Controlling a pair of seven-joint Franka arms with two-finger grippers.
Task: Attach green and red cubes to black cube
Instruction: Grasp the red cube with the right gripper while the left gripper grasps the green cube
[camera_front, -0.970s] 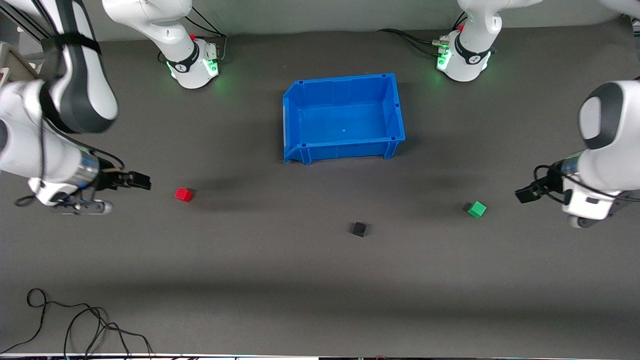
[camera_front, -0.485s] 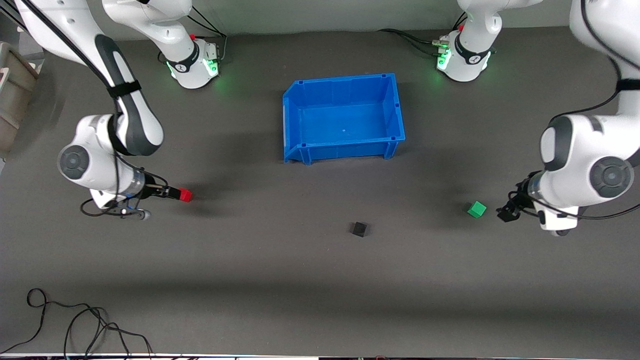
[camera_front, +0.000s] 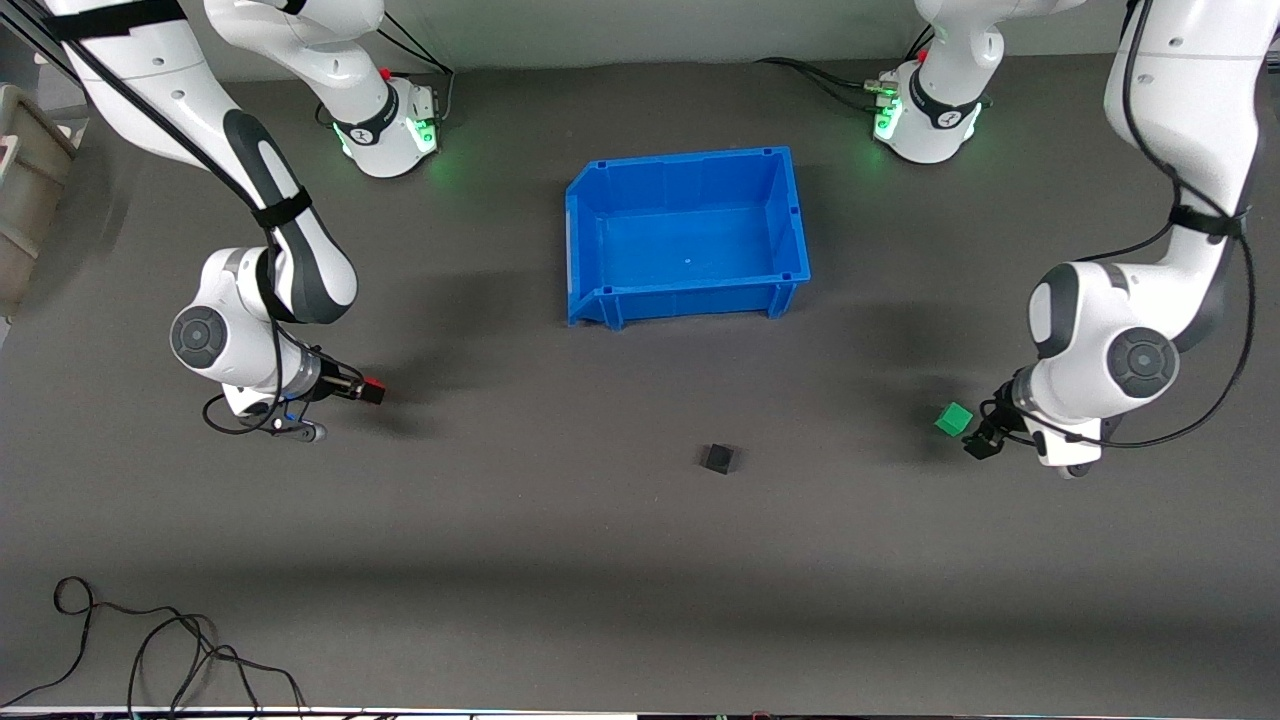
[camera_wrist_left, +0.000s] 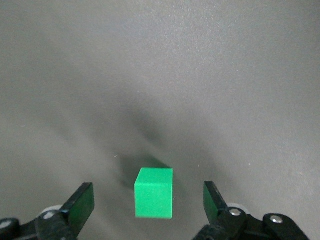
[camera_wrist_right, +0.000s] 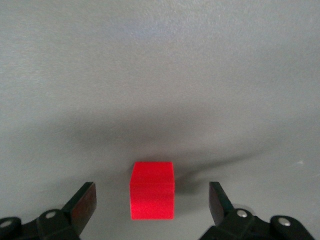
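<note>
Your left gripper (camera_front: 978, 440) sits low at the right of the front frame, still above the grey mat (camera_front: 560, 560) with its fingers (camera_wrist_left: 82, 202) spread wide; the left wrist view shows the green cube (camera_wrist_left: 154, 193) on the mat between them, a clear gap on each side, so nothing is gripped yet. Your right gripper (camera_front: 362, 390) is at the left of the front frame, also still above the mat, and its fingers (camera_wrist_right: 84, 202) likewise stand apart with the red cube (camera_wrist_right: 152, 190) resting between them, untouched on either side. From the front you see only a sliver of that red cube at the fingertips, while the green one shows just beside the left gripper's tips. You will find the black cube (camera_front: 718, 458) alone on the mat in the lower middle of the front frame, well apart from both coloured cubes and lower in the frame than either. Above it, in the upper middle, stands the blue bin (camera_front: 583, 240); you can see its whole floor, and none of the three cubes lies in it. At the lower left corner of the front frame a loose black cable (camera_front: 150, 650) curls on the mat.
</note>
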